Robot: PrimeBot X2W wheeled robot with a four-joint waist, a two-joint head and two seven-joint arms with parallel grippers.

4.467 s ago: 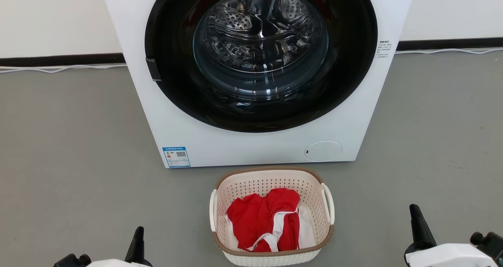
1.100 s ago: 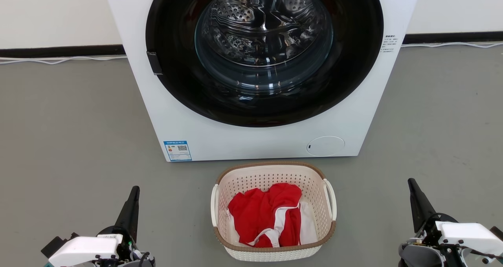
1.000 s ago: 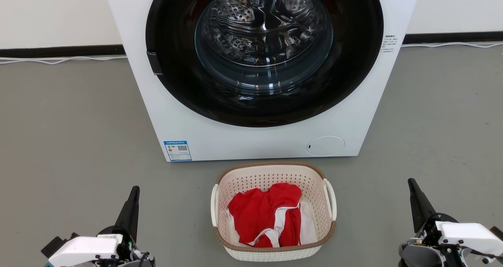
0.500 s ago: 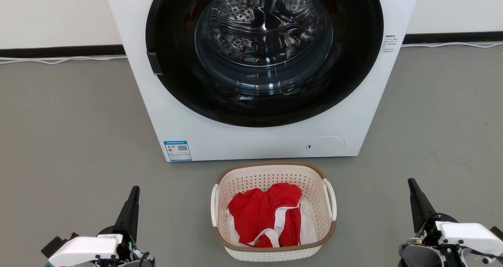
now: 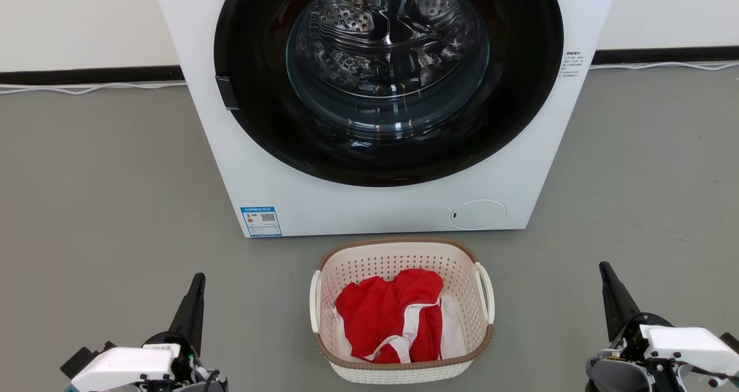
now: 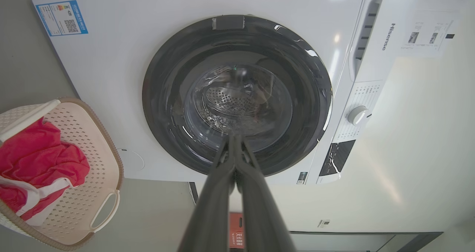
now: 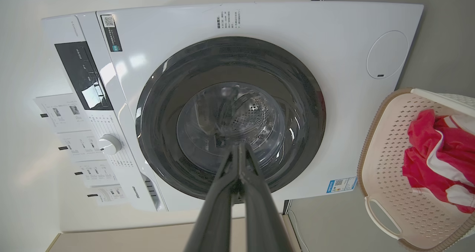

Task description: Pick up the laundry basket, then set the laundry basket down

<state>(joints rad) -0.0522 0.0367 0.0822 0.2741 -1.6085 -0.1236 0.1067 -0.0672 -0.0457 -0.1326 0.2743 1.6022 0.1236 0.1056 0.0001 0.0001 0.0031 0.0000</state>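
The laundry basket (image 5: 398, 253), cream-white and perforated with a brown rim and white side handles, stands on the grey floor just in front of the washing machine. Red and white clothes (image 5: 392, 317) lie inside it. My left gripper (image 5: 198, 279) is shut, well to the basket's left and apart from it. My right gripper (image 5: 603, 266) is shut too, well to the basket's right. In the left wrist view the basket (image 6: 92, 159) sits at the lower left and the shut fingertips (image 6: 233, 137) point at the machine. In the right wrist view the basket (image 7: 386, 151) is at the right, past the gripper (image 7: 239, 146).
A white front-loading washing machine (image 5: 519, 149) with a dark round door (image 5: 387, 74) stands right behind the basket. Bare grey floor (image 5: 104, 196) spreads on both sides. A white cable (image 5: 86, 87) runs along the dark skirting at the wall.
Over the last second nothing has moved. Since the oldest frame the view has shifted and both grippers stand further up in it.
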